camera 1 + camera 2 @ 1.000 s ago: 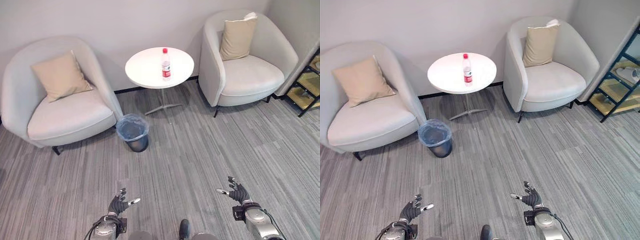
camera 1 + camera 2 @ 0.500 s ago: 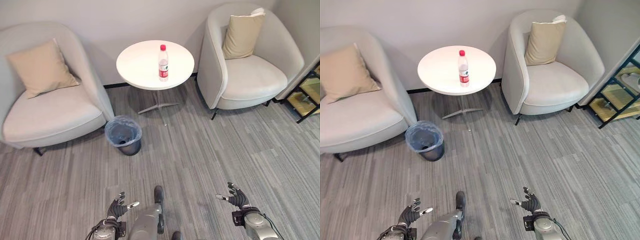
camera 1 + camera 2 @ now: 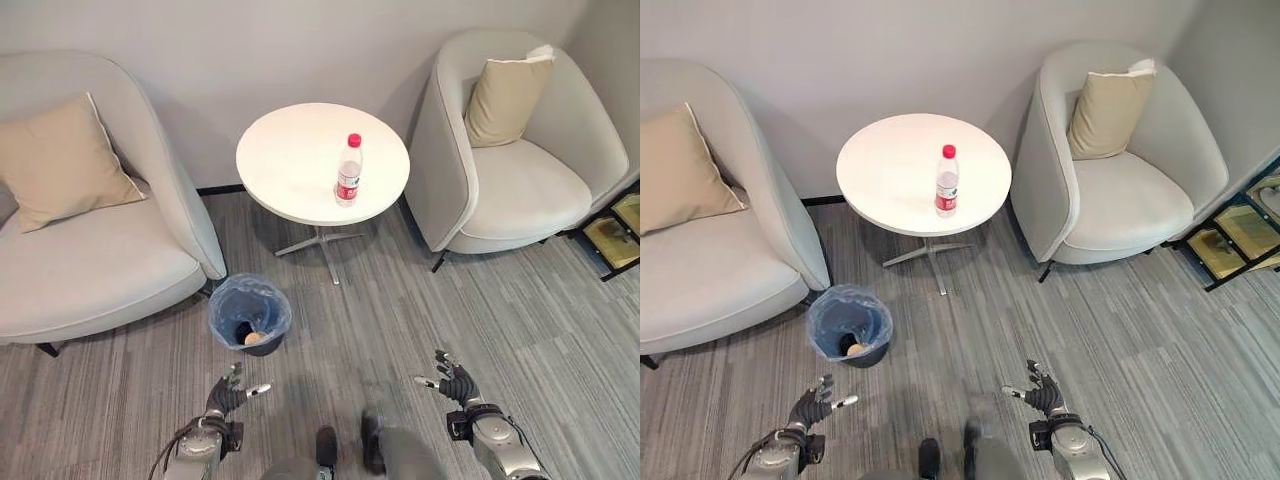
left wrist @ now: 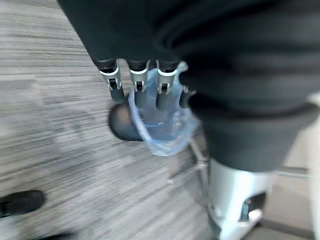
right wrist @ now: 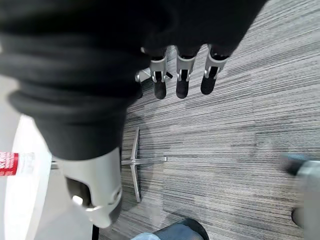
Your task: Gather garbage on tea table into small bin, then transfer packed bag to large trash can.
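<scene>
The fingers (image 4: 136, 82) of the left hand (image 3: 229, 397) are held straight and a little spread, and nothing is pinched by them. The fingers (image 5: 181, 80) of the right hand (image 3: 455, 385) are also kept straight and apart, with nothing between them. Both hands are held low above the striped floor (image 3: 380, 300).

Just ahead of the left fingers the small bin (image 3: 250, 313) is found, lined with a blue bag (image 3: 827, 310). Some small garbage (image 3: 252, 338) is already seen at its bottom, though what it is cannot be told. Further ahead, between both hands and well apart from them, the round white table (image 3: 290, 160) is placed, and one bottle (image 3: 348, 170) with a red cap is standing upright on it, toward the side of the right fingers.

The task is judged to be in its early part: the bottle is not yet gathered, the bag is not yet packed or lifted out, and the large trash can is not reached.

For moving, open floor is offered ahead of the right fingers up to the table. The room is limited by an armchair (image 3: 100, 260) beyond the left fingers, close beside the bin, and by a second armchair (image 3: 520, 190) beyond the right fingers. The table foot (image 5: 135, 162) on the floor should be avoided, and the bin may be tipped easily.
</scene>
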`<state>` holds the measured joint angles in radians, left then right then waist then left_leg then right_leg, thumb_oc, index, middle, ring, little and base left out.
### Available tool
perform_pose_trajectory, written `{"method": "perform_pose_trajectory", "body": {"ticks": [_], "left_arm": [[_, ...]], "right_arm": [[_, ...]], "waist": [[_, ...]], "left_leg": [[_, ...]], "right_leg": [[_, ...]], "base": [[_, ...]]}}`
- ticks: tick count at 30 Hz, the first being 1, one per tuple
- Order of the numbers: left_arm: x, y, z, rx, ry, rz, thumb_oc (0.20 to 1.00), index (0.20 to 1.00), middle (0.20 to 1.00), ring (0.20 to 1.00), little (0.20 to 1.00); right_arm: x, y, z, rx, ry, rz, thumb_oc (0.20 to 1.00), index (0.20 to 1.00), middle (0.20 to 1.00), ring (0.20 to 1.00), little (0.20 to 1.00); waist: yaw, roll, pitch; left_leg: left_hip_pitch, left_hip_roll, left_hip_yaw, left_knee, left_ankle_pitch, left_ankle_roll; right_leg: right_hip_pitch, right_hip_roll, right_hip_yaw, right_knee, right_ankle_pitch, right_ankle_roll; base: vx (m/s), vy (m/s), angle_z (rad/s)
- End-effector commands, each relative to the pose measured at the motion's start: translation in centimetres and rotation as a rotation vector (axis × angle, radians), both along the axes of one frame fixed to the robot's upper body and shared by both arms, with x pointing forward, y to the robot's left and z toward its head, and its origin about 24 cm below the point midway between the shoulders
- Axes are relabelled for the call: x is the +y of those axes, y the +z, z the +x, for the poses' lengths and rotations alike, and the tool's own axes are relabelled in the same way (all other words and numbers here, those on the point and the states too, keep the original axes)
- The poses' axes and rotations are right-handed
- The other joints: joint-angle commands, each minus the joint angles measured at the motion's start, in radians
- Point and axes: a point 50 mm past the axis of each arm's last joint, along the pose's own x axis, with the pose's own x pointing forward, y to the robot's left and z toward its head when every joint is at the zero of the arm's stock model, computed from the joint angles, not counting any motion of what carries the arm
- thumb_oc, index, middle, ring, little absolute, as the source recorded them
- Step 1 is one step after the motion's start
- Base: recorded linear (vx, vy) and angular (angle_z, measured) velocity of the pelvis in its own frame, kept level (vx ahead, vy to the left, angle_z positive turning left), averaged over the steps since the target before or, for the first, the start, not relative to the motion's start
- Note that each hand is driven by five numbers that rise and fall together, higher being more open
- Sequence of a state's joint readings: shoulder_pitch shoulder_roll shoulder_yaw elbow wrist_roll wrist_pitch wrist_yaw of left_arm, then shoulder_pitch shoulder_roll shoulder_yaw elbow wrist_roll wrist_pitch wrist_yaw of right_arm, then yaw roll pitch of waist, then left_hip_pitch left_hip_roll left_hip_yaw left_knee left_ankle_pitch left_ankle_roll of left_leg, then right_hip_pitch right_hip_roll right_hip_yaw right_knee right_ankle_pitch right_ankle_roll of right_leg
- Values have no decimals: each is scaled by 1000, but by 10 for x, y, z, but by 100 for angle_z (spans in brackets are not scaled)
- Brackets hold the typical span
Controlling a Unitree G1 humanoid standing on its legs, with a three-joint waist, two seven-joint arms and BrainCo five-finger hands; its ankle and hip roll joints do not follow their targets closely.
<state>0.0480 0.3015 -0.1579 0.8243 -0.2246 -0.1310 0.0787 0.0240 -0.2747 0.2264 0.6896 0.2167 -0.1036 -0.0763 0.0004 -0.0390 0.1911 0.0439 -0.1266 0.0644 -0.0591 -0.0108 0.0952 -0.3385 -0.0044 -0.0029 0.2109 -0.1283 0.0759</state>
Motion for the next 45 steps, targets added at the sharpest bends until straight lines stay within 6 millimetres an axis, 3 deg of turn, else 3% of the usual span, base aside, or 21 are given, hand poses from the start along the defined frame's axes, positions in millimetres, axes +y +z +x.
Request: {"method": "perform_pose_trajectory", "body": {"ticks": [1, 4, 5, 6, 8, 10, 13, 15, 18, 19, 22, 27, 31, 34, 36, 41, 42, 45], "left_arm": [[-8, 12, 12, -101, -29, -17, 1000, 1000, 1000, 1000, 1000], [-8, 9, 6, -85, -22, -21, 1000, 1000, 1000, 1000, 1000], [-10, 5, 1, -68, -11, -34, 1000, 1000, 1000, 1000, 1000], [-10, 5, 1, -68, -11, -34, 1000, 1000, 1000, 1000, 1000], [-13, 3, 0, -55, -14, -42, 1000, 1000, 1000, 1000, 1000], [-16, 3, 2, -54, -20, -51, 1000, 1000, 1000, 1000, 1000], [-17, 2, 3, -51, -22, -58, 1000, 1000, 1000, 1000, 1000], [-21, 3, 7, -50, -43, -59, 1000, 1000, 1000, 1000, 1000], [-22, 5, 12, -64, -60, -54, 1000, 1000, 1000, 1000, 1000], [-20, 7, 15, -70, -58, -45, 1000, 1000, 1000, 1000, 1000], [-16, 4, 9, -49, -48, -36, 1000, 1000, 1000, 1000, 1000], [-11, 1, 0, -27, -37, -28, 1000, 1000, 1000, 1000, 1000], [0, 5, 1, -39, -11, -10, 1000, 1000, 1000, 1000, 1000], [4, 6, 0, -37, -7, 0, 1000, 1000, 1000, 1000, 1000], [9, 7, 1, -40, -4, 15, 1000, 1000, 1000, 1000, 1000], [8, 9, 4, -57, -4, 18, 1000, 1000, 1000, 1000, 1000], [8, 8, 4, -57, 2, 19, 1000, 1000, 1000, 1000, 1000], [4, 3, -6, -31, 1, 6, 1000, 1000, 1000, 1000, 1000]], "right_arm": [[-10, 12, 14, -62, 22, -43, 1000, 1000, 1000, 1000, 1000], [-11, 10, 9, -56, 25, -42, 1000, 1000, 1000, 1000, 1000], [-15, 11, 8, -59, 26, -53, 1000, 1000, 1000, 1000, 1000], [-15, 11, 8, -59, 26, -53, 1000, 1000, 1000, 1000, 1000], [-19, 14, 8, -74, 16, -54, 1000, 1000, 1000, 1000, 1000], [-22, 14, 7, -70, 8, -57, 1000, 1000, 1000, 1000, 1000], [-24, 12, 5, -55, 4, -65, 1000, 1000, 1000, 1000, 1000], [-29, 11, 3, -45, -14, -70, 1000, 1000, 1000, 1000, 1000], [-31, 12, 3, -46, -28, -71, 1000, 1000, 1000, 1000, 1000], [-32, 11, 2, -43, -38, -79, 1000, 1000, 1000, 1000, 1000], [-29, 9, 0, -35, -35, -72, 1000, 1000, 1000, 1000, 1000], [-24, 8, 1, -28, -11, -71, 1000, 1000, 1000, 1000, 1000], [-14, 11, 9, -46, 26, -58, 1000, 1000, 1000, 1000, 1000], [-11, 12, 11, -56, 36, -53, 1000, 1000, 1000, 1000, 1000], [-7, 16, 15, -82, 48, -42, 1000, 1000, 1000, 1000, 1000], [-7, 36, 30, -179, 105, -97, 1000, 1000, 1000, 1000, 1000], [-5, 50, 40, -252, 145, -130, 1000, 1000, 1000, 1000, 1000], [-5, 69, 47, -331, 225, -207, 1000, 1000, 1000, 1000, 1000]], "waist": [[-23, -7, 35], [-25, -13, 13], [-29, -5, -3], [-30, -5, -3], [-33, 1, -3], [-36, 2, 0], [-36, 3, 3], [-34, -8, 5], [-31, -18, 11], [-21, -21, 24], [-20, -19, 11], [-8, -21, -9], [12, -29, -18], [11, -29, -15], [3, -27, -14], [-22, -22, -12], [-23, -26, -11], [-19, -21, -30]], "left_leg": [[28, 81, -32, 131, -145, -78], [68, 87, -49, 158, -193, -96], [69, 132, -37, 215, -180, -136], [69, 132, -37, 215, -180, -136], [32, 167, -28, 326, -108, -171], [12, 194, -10, 376, -71, -182], [-1, 208, 4, 379, -66, -179], [-39, 199, 30, 326, -100, -164], [-95, 193, 53, 284, -99, -161], [-156, 209, 89, 234, -33, -174], [-121, 208, 107, 195, -35, -169], [-80, 181, 113, 174, -65, -142], [-66, 155, 118, 186, -118, -96], [-63, 151, 112, 192, -128, -82], [-58, 146, 97, 190, -136, -75], [-25, 135, 57, 171, -137, -81], [-20, 140, 52, 180, -140, -89], [-3, 153, 43, 169, -130, -106]], "right_leg": [[138, -43, -79, -149, 104, 51], [179, -56, -84, -166, 127, 35], [219, -52, -115, -167, 118, 12], [219, -52, -115, -167, 118, 12], [264, -33, -123, -172, 93, -14], [292, -23, -128, -174, 67, -33], [316, -17, -131, -179, 45, -42], [343, -27, -143, -192, 25, -41], [361, -36, -154, -199, 12, -39], [383, -30, -164, -197, -3, -40], [403, -26, -163, -191, -8, -33], [423, -50, -148, -180, -9, -8], [383, -88, -124, -79, -10, 31], [346, -92, -105, -10, -6, 43], [309, -82, -63, 29, -1, 53], [255, -58, 28, -60, 39, 40], [260, -58, 30, -66, 43, 37], [308, -52, 11, -121, 40, 17]], "base": [[357, -178, 18], [428, -253, 49], [369, -289, 44], [325, -295, 58], [224, -195, 81], [209, -154, 21], [102, -55, -6], [181, -40, -2], [125, 9, 21], [146, 49, 6], [178, 119, 13], [121, 167, 6], [65, 238, -2], [16, 71, -11], [51, 50, 18], [70, -69, 11], [61, -168, 44], [119, -214, 41]]}}
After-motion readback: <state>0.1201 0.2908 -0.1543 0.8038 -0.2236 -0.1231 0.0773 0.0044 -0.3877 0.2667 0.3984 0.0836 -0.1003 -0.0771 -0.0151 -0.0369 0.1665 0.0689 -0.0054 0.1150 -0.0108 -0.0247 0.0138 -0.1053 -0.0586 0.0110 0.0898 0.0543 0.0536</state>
